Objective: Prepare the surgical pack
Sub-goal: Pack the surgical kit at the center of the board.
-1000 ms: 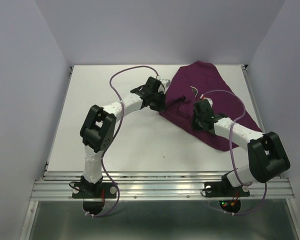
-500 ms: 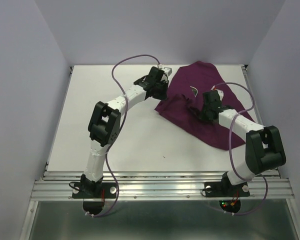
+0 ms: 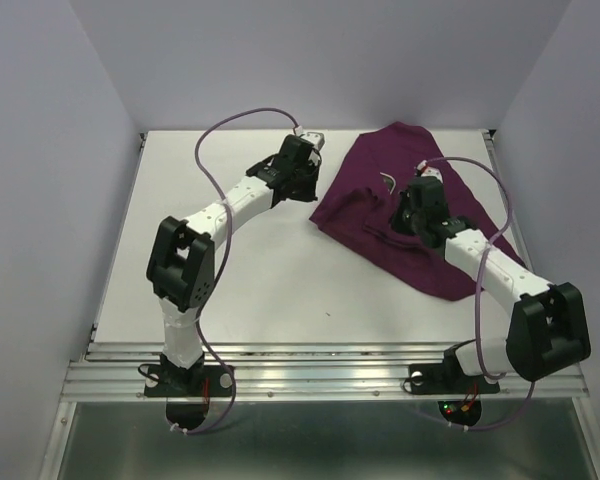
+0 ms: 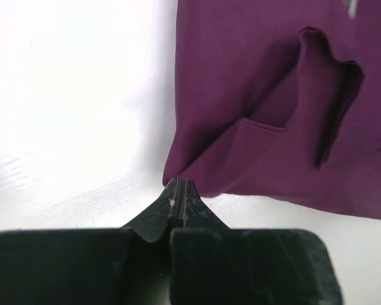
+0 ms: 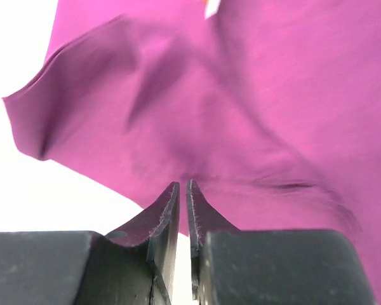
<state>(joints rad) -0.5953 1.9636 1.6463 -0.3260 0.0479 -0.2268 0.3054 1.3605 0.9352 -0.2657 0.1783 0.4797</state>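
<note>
The dark-purple cloth (image 3: 435, 265) lies rumpled at the table's back right. It fills much of the left wrist view (image 4: 260, 82) and the right wrist view (image 5: 273, 95). My left gripper (image 3: 308, 188) is shut, and its tips (image 4: 179, 182) sit right at the cloth's near left corner; nothing shows between the jaws. My right gripper (image 3: 407, 220) rests on the cloth's middle. Its jaws (image 5: 183, 184) are nearly shut by a puckered fold, with only a thin slit between them. A small curved silver piece (image 3: 388, 181) lies on the cloth. Tray, gauze and packets are out of view.
The white table (image 3: 230, 270) has walls on three sides and a metal rail (image 3: 320, 375) along its near edge. Purple cables (image 3: 230, 135) loop above both arms.
My left gripper has drawn left, off the cloth's edge to its corner. My right gripper has moved further back over the cloth, and a raised fold now stands beside it.
</note>
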